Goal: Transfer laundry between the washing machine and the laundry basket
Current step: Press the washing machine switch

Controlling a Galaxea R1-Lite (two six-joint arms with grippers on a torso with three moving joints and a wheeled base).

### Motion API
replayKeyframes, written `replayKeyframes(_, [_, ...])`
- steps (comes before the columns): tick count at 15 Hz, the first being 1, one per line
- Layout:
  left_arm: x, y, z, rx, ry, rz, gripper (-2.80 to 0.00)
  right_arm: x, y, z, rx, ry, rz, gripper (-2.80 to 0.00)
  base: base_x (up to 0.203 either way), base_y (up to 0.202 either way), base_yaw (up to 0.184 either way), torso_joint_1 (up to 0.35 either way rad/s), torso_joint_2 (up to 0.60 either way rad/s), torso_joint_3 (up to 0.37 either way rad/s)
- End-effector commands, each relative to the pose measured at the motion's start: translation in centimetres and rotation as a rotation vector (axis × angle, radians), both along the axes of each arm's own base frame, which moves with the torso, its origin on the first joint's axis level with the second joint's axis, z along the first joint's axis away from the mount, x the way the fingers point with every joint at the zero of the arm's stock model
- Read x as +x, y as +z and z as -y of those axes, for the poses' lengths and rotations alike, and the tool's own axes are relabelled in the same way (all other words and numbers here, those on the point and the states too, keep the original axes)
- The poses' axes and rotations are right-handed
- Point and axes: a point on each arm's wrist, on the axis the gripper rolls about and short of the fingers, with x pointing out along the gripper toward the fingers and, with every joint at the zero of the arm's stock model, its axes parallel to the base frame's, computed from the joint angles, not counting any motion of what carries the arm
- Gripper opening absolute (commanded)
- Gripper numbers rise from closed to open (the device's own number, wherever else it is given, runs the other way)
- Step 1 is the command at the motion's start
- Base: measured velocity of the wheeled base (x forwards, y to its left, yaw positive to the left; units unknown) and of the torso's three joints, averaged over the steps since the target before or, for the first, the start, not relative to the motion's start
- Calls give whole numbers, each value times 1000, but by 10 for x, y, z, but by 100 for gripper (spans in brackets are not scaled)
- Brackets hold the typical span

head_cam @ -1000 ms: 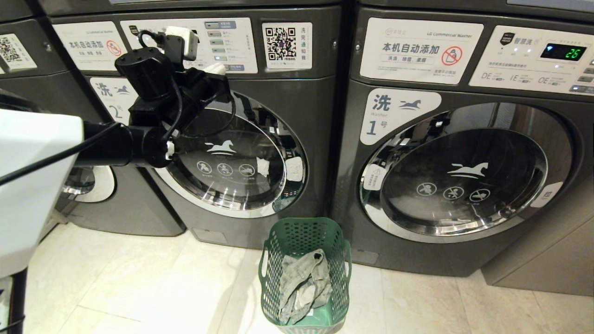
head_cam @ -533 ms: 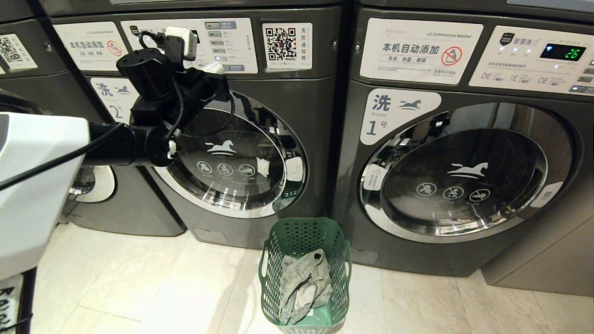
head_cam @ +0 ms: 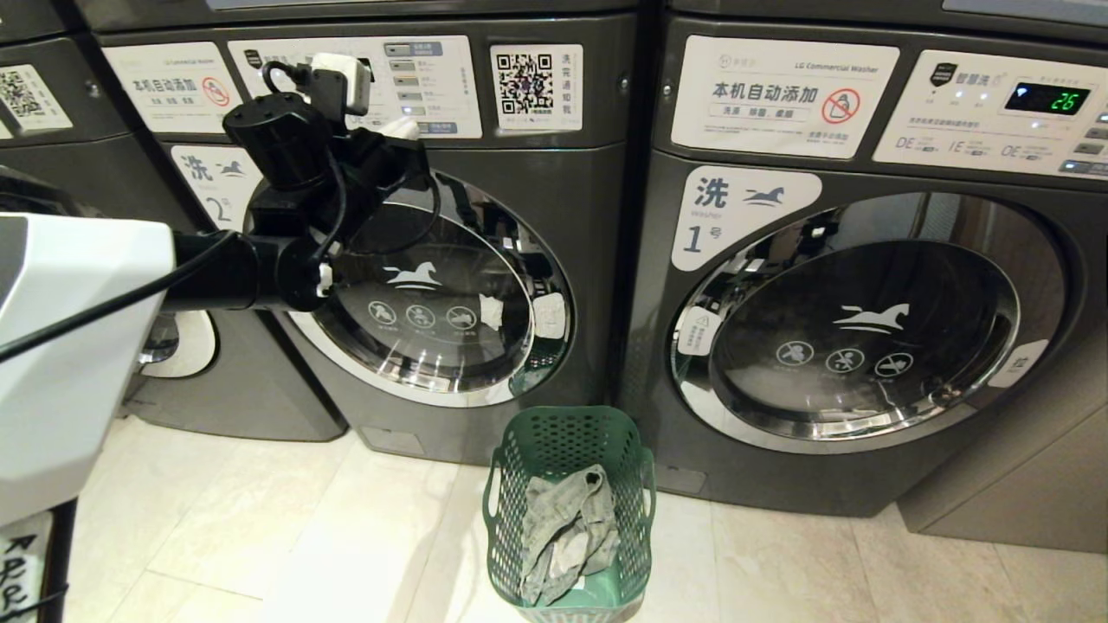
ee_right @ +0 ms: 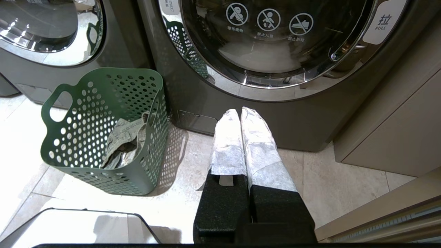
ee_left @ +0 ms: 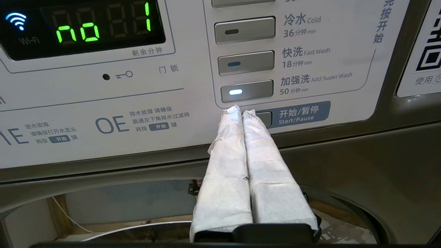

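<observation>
The left gripper (ee_left: 240, 111) has its white-wrapped fingers (ee_left: 227, 144) pressed together, holding nothing, with the tips at the Start/Pause button (ee_left: 298, 113) on the control panel (ee_left: 103, 103) of the washer (head_cam: 519, 216) marked "2". The tips cover that button's left end, so contact with it cannot be confirmed. In the head view the arm hides much of the "2" label (head_cam: 208, 186) and the upper left of the washer's door (head_cam: 433, 294).

Panel writing reads "Cold 36 min", "Fast Wash 18 min", "Add Super Wash 50 min" and "Start/Pause"; the lamp beside Add Super Wash is lit. The green display (ee_left: 82, 29) shows "no" and a "1", with its other digits dim; "OE" is printed below it. A QR code (head_cam: 524, 82) sits right of the panel.

The basket (head_cam: 567, 433) stands on the floor just right of the washer's lower front, and the laundry (head_cam: 567, 528) lies inside it; its lower edge is cut off in the head view. The second washer (head_cam: 866, 260), right of the basket, carries "1" and "LG Commercial Washer", its display reading "26".

The right gripper (ee_right: 240, 111), fingers together and empty, hangs low before a door with a "PULL" tab (ee_right: 382, 22).
</observation>
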Motion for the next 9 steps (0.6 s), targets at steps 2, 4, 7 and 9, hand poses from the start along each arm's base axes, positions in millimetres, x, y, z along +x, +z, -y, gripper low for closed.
replayKeyframes(2, [-6, 7, 1, -5, 3, 14, -280, 0, 0, 0, -1, 1, -2, -280, 0, 0, 0, 0, 0, 0])
replayKeyframes(4, [-12, 15, 2, -9, 0, 30, -280, 0, 0, 0, -1, 1, 0, -280, 0, 0, 0, 0, 0, 0])
replayKeyframes(7, [-19, 17, 0, -7, 0, 20, -280, 0, 0, 0, -1, 1, 0, -280, 0, 0, 0, 0, 0, 0])
replayKeyframes(9, [-28, 17, -2, -3, 0, 1, -280, 0, 0, 0, -1, 1, 0, -280, 0, 0, 0, 0, 0, 0])
